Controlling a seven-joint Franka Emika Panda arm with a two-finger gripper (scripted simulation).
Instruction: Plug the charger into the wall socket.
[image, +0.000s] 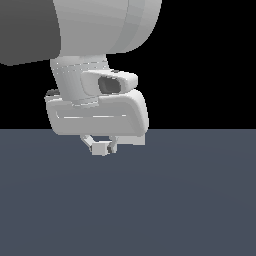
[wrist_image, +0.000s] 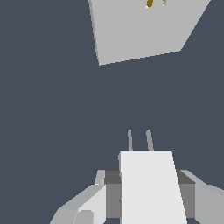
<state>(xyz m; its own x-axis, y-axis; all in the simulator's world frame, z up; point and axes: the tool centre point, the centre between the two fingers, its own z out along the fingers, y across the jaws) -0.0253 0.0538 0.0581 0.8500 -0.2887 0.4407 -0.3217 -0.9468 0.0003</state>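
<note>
Charger (wrist_image: 151, 188) in hand (wrist_image: 144, 197), wall socket (wrist_image: 140, 30) cropped

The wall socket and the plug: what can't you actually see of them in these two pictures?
- Wall socket: mostly hidden behind the gripper in the exterior view; in the wrist view the picture's edge cuts it off, holes barely showing.
- Charger: tiny in the exterior view, prongs not visible; in the wrist view its rear is cut off.
- Gripper: plainly visible below the arm in the exterior view.
- Gap between prongs and socket: unreadable.
</note>
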